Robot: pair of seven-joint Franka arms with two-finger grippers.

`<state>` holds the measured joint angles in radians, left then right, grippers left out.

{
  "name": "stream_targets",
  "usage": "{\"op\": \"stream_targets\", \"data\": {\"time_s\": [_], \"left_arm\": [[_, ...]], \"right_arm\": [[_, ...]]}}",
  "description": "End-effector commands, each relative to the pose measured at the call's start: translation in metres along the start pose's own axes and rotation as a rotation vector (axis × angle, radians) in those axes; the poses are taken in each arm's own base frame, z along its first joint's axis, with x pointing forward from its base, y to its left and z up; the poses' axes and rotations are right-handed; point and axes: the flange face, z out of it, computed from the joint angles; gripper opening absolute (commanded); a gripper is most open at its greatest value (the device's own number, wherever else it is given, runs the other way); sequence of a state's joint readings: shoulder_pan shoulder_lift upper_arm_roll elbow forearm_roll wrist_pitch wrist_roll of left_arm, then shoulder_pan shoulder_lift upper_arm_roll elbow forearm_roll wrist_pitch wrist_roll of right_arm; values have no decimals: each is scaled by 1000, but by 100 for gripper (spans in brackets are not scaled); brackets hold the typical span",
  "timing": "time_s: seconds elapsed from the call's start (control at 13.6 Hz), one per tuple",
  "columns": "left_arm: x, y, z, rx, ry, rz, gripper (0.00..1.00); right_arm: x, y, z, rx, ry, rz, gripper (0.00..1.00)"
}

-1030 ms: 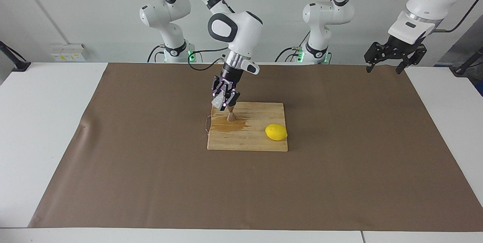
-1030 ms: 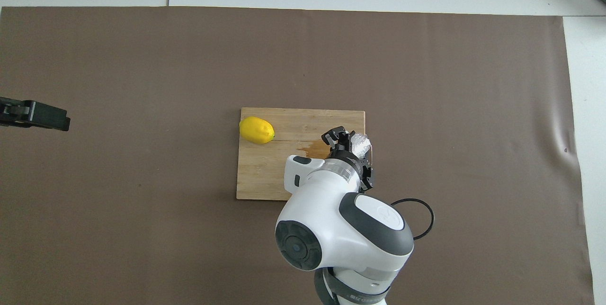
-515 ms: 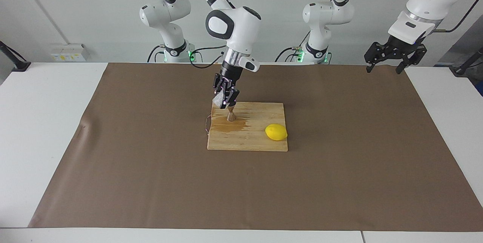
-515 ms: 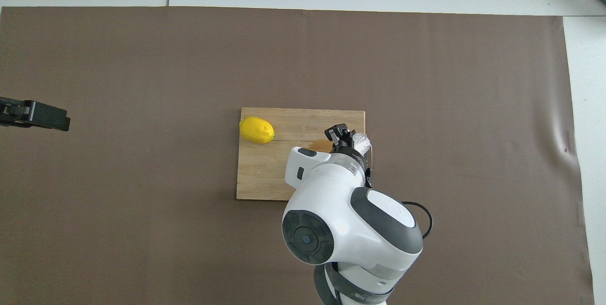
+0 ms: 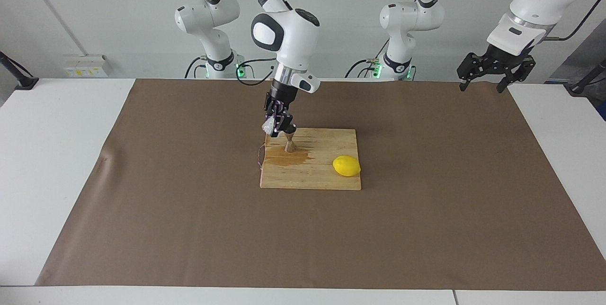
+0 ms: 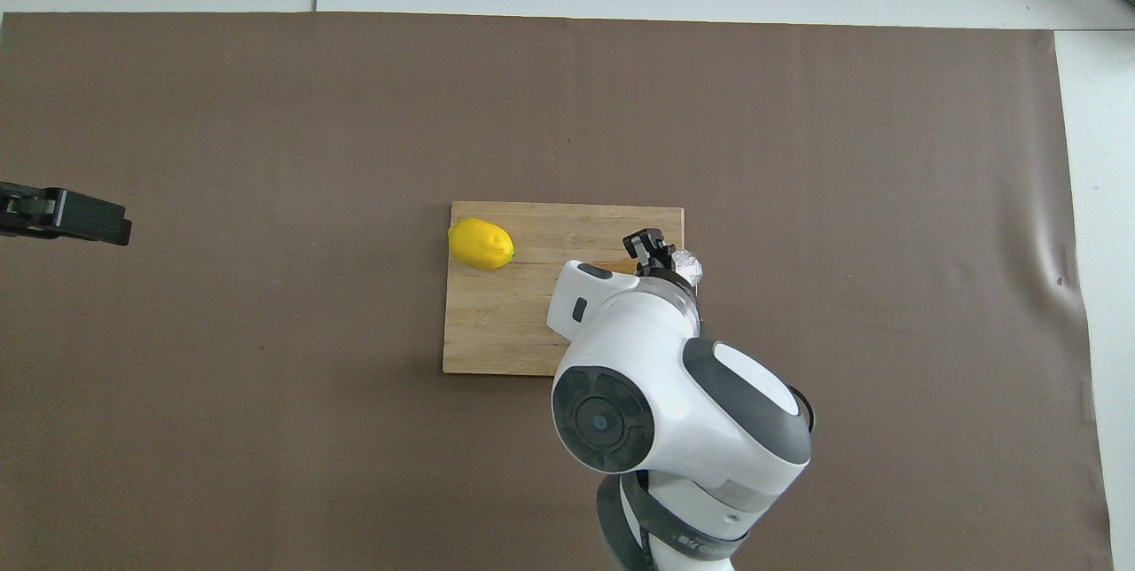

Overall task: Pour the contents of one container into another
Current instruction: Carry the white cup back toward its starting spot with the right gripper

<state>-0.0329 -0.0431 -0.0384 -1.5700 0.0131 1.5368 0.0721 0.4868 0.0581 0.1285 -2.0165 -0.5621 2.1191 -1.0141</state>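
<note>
Facing view: right gripper (image 5: 279,127) clamps the whitish faceted glass cup (image 5: 269,126), looks tilted, over the steel jigger (image 5: 289,144) on the cutting board (image 5: 331,179). Left gripper (image 5: 484,77) waits spread wide.

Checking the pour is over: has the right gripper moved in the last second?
Yes. The right gripper, shut on the glass cup, has moved only slightly, still over the jigger on the board.
</note>
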Motion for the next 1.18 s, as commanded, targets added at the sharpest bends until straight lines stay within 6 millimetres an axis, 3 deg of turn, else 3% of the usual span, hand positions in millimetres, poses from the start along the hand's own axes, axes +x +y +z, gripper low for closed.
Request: {"op": "stream_targets", "data": {"time_s": [0.0, 0.59, 1.1], "left_arm": [[-9, -3, 0, 3, 5, -5, 100], [-9, -2, 0, 3, 5, -2, 100], [-9, -2, 0, 3, 5, -2, 100]], "right_arm": [[-12, -1, -4, 25, 47, 55, 0], [-80, 0, 14, 133, 194, 147, 0], [-150, -15, 56, 267, 364, 278, 0]]}}
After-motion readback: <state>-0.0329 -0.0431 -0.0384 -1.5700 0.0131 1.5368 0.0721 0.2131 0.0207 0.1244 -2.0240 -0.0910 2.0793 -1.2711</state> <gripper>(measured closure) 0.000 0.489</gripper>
